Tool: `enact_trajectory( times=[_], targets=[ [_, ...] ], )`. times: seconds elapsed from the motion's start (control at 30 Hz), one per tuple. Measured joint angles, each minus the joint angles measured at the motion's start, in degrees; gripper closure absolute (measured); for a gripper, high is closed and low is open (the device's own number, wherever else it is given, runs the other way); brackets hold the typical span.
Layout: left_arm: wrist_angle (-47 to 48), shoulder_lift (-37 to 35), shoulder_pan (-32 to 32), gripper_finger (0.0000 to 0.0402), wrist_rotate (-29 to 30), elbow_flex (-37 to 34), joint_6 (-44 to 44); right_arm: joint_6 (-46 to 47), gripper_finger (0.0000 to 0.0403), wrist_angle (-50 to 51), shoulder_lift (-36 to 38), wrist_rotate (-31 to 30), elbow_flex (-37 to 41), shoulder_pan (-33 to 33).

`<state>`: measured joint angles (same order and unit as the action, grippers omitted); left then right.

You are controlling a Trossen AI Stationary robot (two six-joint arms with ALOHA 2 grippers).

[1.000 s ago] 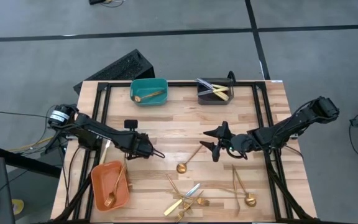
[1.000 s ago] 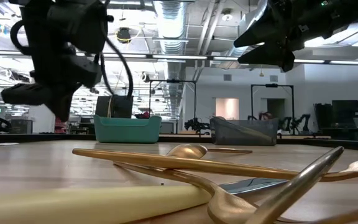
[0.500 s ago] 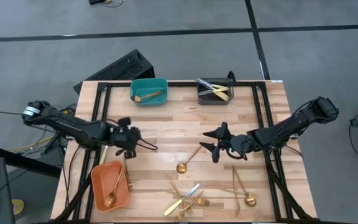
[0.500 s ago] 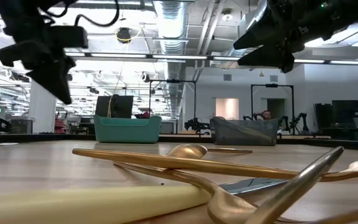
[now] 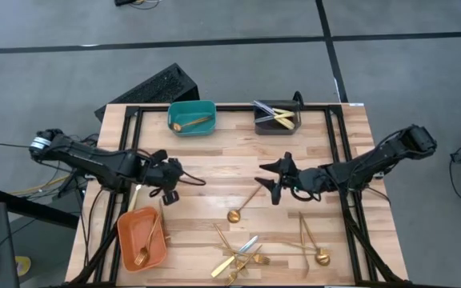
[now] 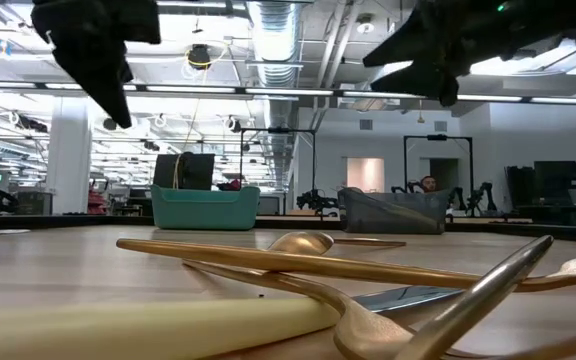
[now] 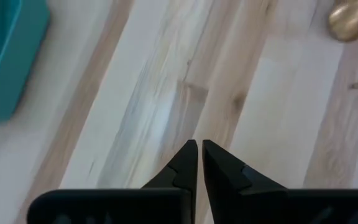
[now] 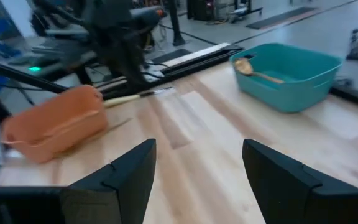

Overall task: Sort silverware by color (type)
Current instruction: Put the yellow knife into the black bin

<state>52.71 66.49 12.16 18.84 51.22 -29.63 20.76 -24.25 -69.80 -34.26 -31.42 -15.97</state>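
1. Cutlery nearest the front edge of the pale wooden table [image 5: 214,164] is a loose pile of slim gold-coloured forks and knives [image 5: 238,258], one with a silvery blade. A second gold spoon and another slim gold piece [image 5: 314,244] lie just beside that pile, on the right arm's side.
2. Beyond the pile lies a single gold-coloured spoon [image 5: 242,206]. Its bowl points toward the front edge and its handle runs diagonally up toward the right gripper [image 5: 276,182].
3. That right gripper hovers above the table just past the spoon's handle tip, fingers spread wide and holding nothing. It is clearly the nearer arm, so this spoon looks like its next pick, reached by moving along the handle's line.
4. The left gripper [image 5: 176,178] hangs well apart from that spoon, toward the table's left side, its fingers pressed together on nothing.
5. An orange plastic bin [image 5: 142,238] sits at the front left corner and holds a gold fork.
6. At the far edge, a teal plastic bin [image 5: 192,118] holds one gold spoon. A dark grey plastic bin [image 5: 277,117] beside it holds knives with pale handles and silvery blades.
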Motion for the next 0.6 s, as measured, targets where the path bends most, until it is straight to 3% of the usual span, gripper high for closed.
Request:
enact_trajectory(
  times=[0.2,0.37,0.6],
  targets=[
    [15.70,8.28,-2.47,0.0344,-3.06,2.65,-7.69,-2.56,0.0138,1.99,0.00,2.71,0.00,4.73],
    [28.95,14.84,-5.17,0.0307,-9.11,2.58,-6.63,-4.41,0.0138,3.25,-1.56,4.60,-0.02,8.25],
    [26.58,21.89,-9.15,0.0318,-17.82,-2.51,-2.23,-6.24,0.0138,9.99,-5.09,4.79,0.54,11.34]
  ],
)
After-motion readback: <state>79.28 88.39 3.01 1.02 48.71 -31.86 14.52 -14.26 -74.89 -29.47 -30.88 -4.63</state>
